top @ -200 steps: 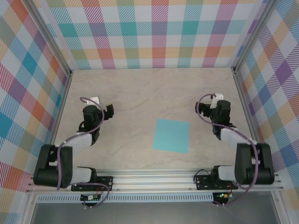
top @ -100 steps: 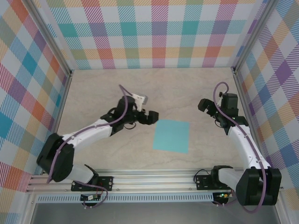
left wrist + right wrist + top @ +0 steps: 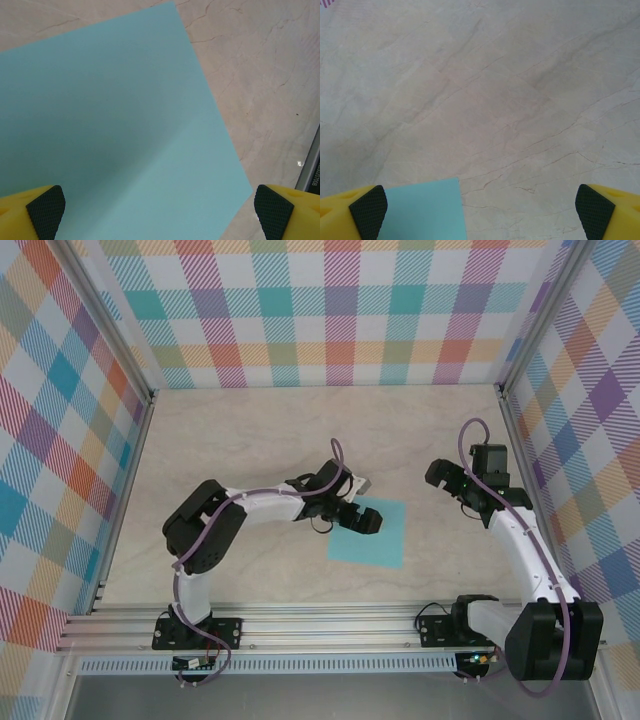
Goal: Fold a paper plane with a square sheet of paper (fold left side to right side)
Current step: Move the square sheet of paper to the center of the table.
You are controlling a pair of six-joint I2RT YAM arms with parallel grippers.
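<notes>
No legible writing
Tiny print on the metal rail (image 3: 313, 172), at the left wrist view's right edge, is too blurred to read.

We see the right pincer (image 3: 480, 220) spread wide, its yellow fingers with black ribbed pads (image 3: 368, 210) at the two lower corners. Between them lies bare, veined beige desk (image 3: 495, 100). A corner of the square sheet of paper (image 3: 422, 210) lies flat just beside the lower-left pad. A sliver of checked wall (image 3: 326, 2) sits top left.
</notes>
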